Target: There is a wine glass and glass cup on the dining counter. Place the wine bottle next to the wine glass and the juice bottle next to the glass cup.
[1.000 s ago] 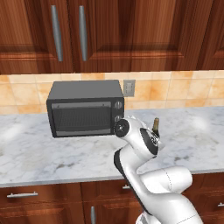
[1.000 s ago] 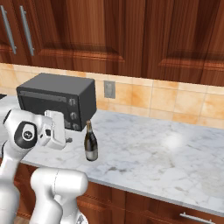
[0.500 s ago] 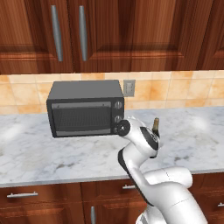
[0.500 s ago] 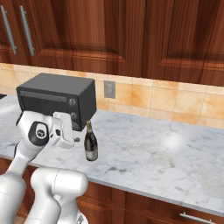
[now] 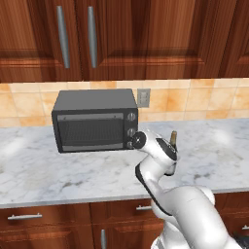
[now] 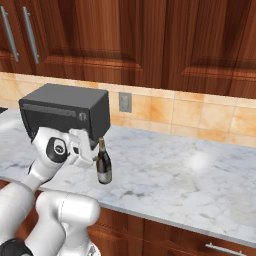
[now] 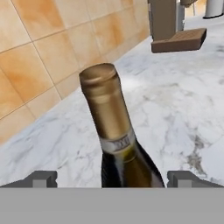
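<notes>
The wine bottle [image 6: 104, 166] stands upright on the marble worktop [image 6: 190, 180], just right of the microwave; it is dark glass with a tan foil neck. Its foil top [image 5: 173, 137] pokes out behind my hand in the left base view. My gripper [image 6: 93, 159] is level with the bottle's neck, right beside it, and open. Looking along the hand, the bottle [image 7: 114, 131] rises between the two fingertips [image 7: 41, 178], which stand apart on either side without touching it. The wine glass, glass cup, juice bottle and dining counter are out of view.
A dark microwave [image 5: 95, 119] sits against the tiled wall to the left of the bottle, close to my hand. Wood cabinets hang above. Farther along the worktop stands a brown wooden block [image 7: 177, 39]. Bare marble stretches to the right of the bottle [image 6: 200, 170].
My hand has moved right, away from the microwave front and up to the bottle's neck. The jaws stayed open and the bottle has not moved.
</notes>
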